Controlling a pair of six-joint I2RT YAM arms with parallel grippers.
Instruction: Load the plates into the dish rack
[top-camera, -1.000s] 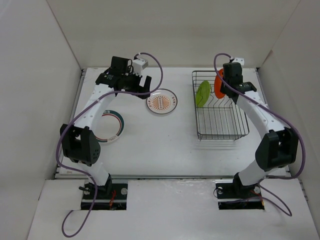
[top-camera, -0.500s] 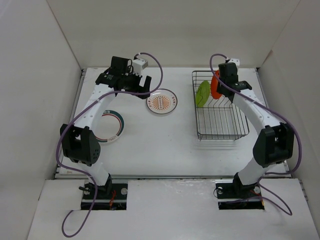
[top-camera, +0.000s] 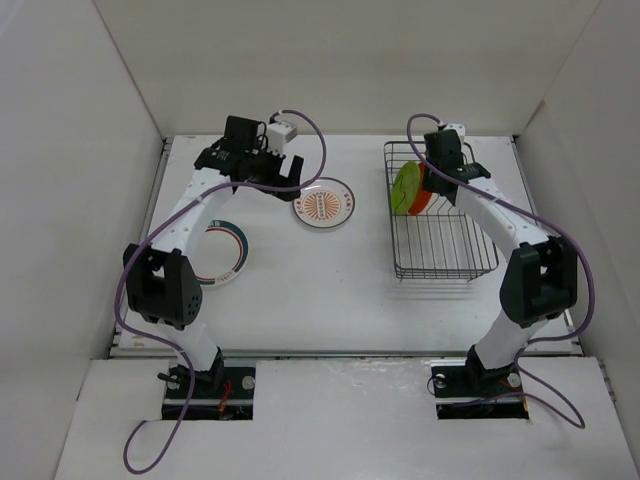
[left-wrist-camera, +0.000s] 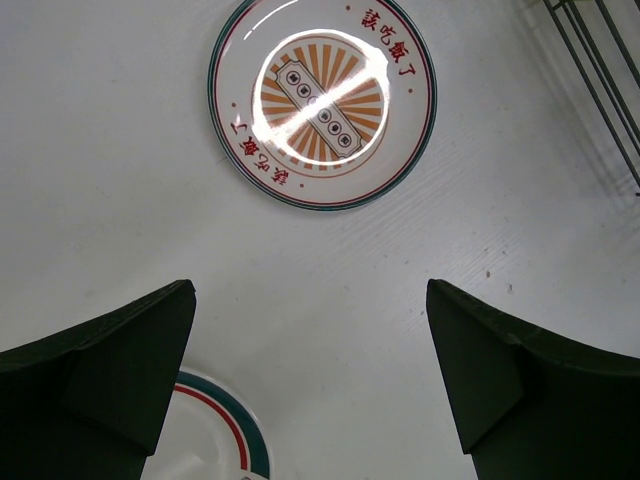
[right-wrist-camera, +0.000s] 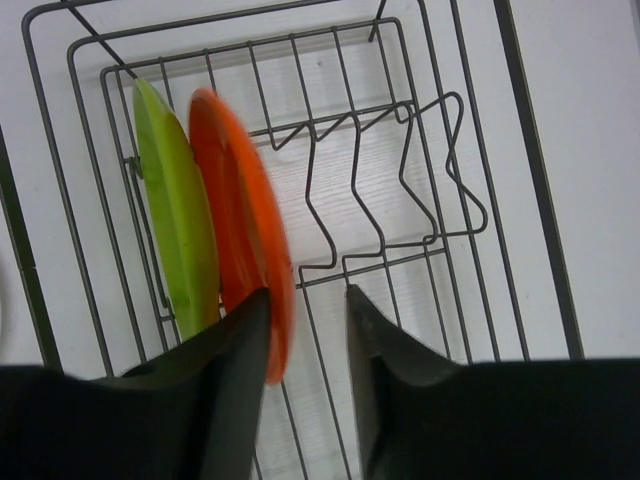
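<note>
The dish rack (top-camera: 445, 255) stands at the right. The lime green plate (top-camera: 405, 187) stands on edge in its far left slot, and the orange plate (top-camera: 424, 192) leans against it. My right gripper (top-camera: 432, 178) is over them; in the right wrist view it (right-wrist-camera: 305, 305) is slightly open, the orange plate (right-wrist-camera: 240, 200) against the left finger and apart from the right one, with the green plate (right-wrist-camera: 180, 220) beside it. My left gripper (top-camera: 262, 172) is wide open and empty (left-wrist-camera: 308, 290) above the table. The sunburst plate (top-camera: 323, 204) (left-wrist-camera: 322, 100) and the ringed plate (top-camera: 225, 255) (left-wrist-camera: 215, 435) lie flat.
The rack's wire rim (right-wrist-camera: 538, 185) and upright prongs to the right of the orange plate hold nothing. White walls close in the table at the back and on both sides. The left arm partly covers the ringed plate in the top view.
My right gripper moved left and down with the orange plate, which now leans on the green plate in the rack. Its jaws have parted from it. The left arm barely moved.
</note>
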